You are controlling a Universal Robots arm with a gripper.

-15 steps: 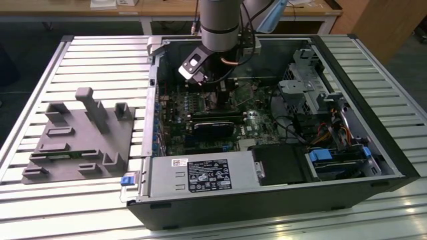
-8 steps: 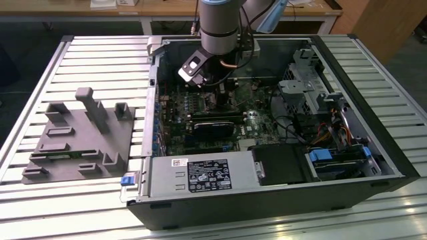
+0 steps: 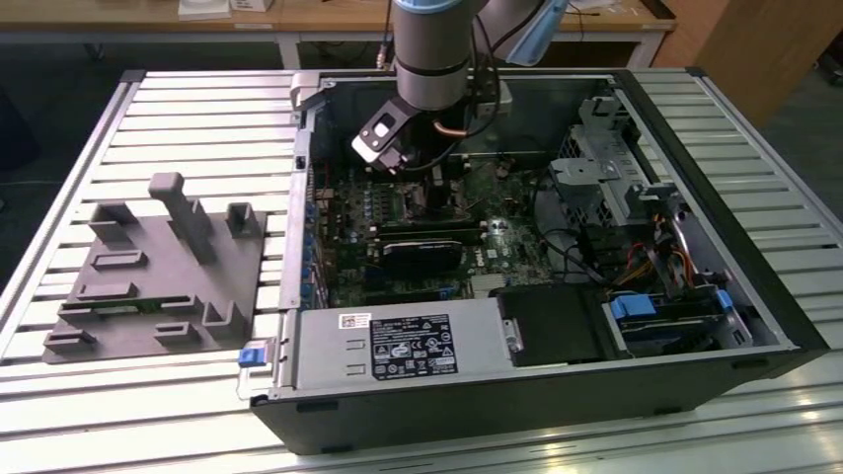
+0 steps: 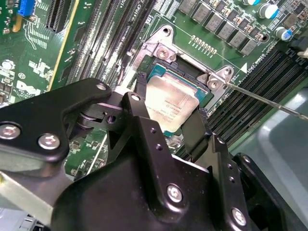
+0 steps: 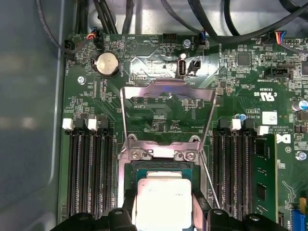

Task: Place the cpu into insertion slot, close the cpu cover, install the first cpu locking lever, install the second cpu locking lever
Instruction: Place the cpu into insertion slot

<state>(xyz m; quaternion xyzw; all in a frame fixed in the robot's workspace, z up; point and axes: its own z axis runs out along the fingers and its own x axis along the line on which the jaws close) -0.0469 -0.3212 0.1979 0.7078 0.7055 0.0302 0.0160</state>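
My gripper [image 3: 402, 163] reaches down into the open computer case over the motherboard. In both wrist views its black fingers [image 4: 139, 120] are shut on two opposite edges of the cpu [image 5: 163, 192], a flat square chip with a dull silver top [image 4: 171, 101]. The chip sits at the insertion slot [image 5: 161, 166], slightly tilted, and I cannot tell whether it is seated. The cpu cover [image 5: 168, 89], a thin metal frame with a large window, stands flipped open behind the slot. A thin wire locking lever [image 4: 269, 101] sticks out unlatched beside the slot [image 4: 190, 72].
Long black memory slots [image 5: 89, 168] flank the socket on both sides. A black graphics card [image 3: 421, 252] and the power supply [image 3: 395, 346] lie nearer the case front. Drive cage and cables [image 3: 606, 168] fill the exterior view's right. A grey fixture plate [image 3: 158, 267] rests outside the case.
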